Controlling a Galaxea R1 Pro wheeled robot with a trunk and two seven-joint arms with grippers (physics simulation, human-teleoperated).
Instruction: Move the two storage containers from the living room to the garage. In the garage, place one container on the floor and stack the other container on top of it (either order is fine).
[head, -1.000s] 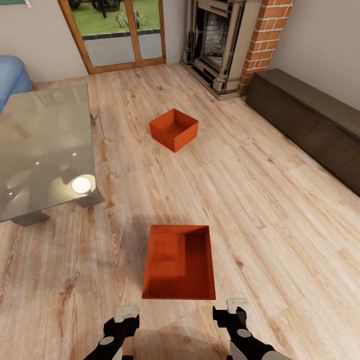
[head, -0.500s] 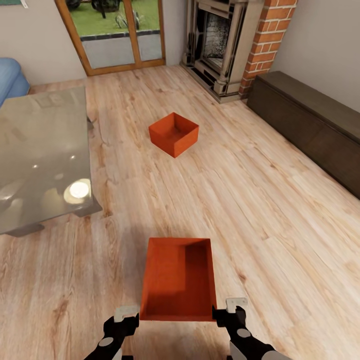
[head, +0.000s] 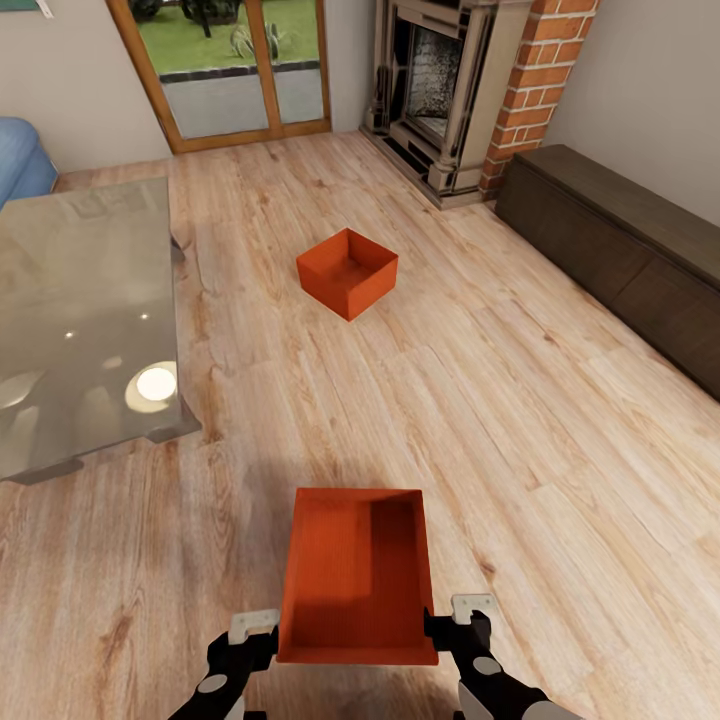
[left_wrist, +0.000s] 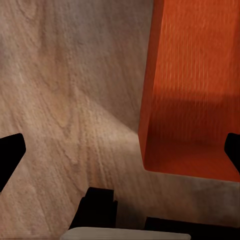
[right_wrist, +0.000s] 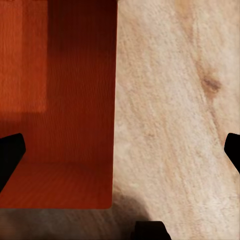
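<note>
Sofa (head: 18, 160) blue at far left, glass coffee table (head: 80, 320) in front of it on the plank floor (head: 560, 450). Left gripper (head: 252, 628) low, beside near container (head: 357, 575), left wall; fingers spread wide, one each side of that wall (left_wrist: 155, 100), not gripping. Far container (head: 347, 271) sits mid-floor, well apart, toward the fireplace (head: 440, 80). Right gripper (head: 472, 608) by near container's right wall (right_wrist: 112, 100), fingers wide too, straddling it. Dark cabinet (head: 620, 250) along right wall.

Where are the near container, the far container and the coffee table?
near container (head: 345, 570), head view, inner bottom
far container (head: 346, 272), head view, inner bottom
coffee table (head: 70, 300), head view, bare glass top
</note>
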